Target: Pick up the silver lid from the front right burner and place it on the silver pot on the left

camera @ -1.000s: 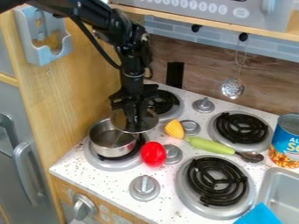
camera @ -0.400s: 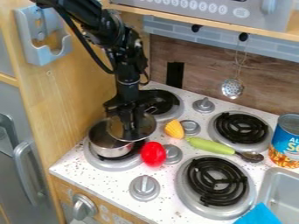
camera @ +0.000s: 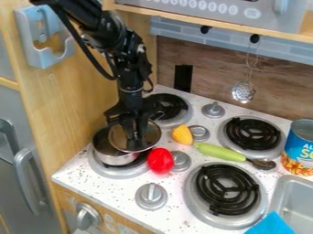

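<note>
The black gripper (camera: 136, 142) hangs over the front-left burner, shut on a round glass lid (camera: 149, 135) with a metal rim. Its fingers cover the lid's middle, so the grasped part is hidden. The lid is tilted and overlaps the right side of the open steel pot (camera: 114, 158); whether the two touch, I cannot tell. That pot sits on the front-left burner (camera: 112, 172). Close by on the right lies a red object (camera: 160, 161), with a yellow, ridged piece (camera: 182, 135) behind it.
A spoon with a green handle (camera: 220, 152) lies between the right burners. A can (camera: 299, 147) stands at the right edge, behind the sink (camera: 294, 201) with a blue item (camera: 271, 224). Stove knobs (camera: 151, 196) stick up, the wooden wall (camera: 79, 100) rises at left, and a ladle (camera: 243, 92) hangs behind.
The gripper and lid have moved left and toward the front, further over the pot. Most of this shift came before the middle frame. The pot and the other objects have stayed put.
</note>
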Controlling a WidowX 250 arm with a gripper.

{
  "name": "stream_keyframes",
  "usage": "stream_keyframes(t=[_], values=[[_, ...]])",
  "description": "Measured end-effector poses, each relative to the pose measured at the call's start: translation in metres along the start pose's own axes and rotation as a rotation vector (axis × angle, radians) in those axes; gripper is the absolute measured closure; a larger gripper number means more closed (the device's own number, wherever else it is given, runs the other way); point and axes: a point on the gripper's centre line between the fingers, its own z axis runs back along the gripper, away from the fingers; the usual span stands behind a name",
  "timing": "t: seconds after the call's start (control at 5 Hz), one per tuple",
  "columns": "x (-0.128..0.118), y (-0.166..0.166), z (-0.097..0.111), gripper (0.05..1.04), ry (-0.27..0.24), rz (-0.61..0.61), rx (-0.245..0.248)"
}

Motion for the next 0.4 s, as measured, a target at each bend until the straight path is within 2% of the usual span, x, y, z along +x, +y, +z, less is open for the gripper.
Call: stream_keyframes(t=[0.4], values=[[0.0025,0.0195,0.0017,0.763,0.01,0.022,0.005]])
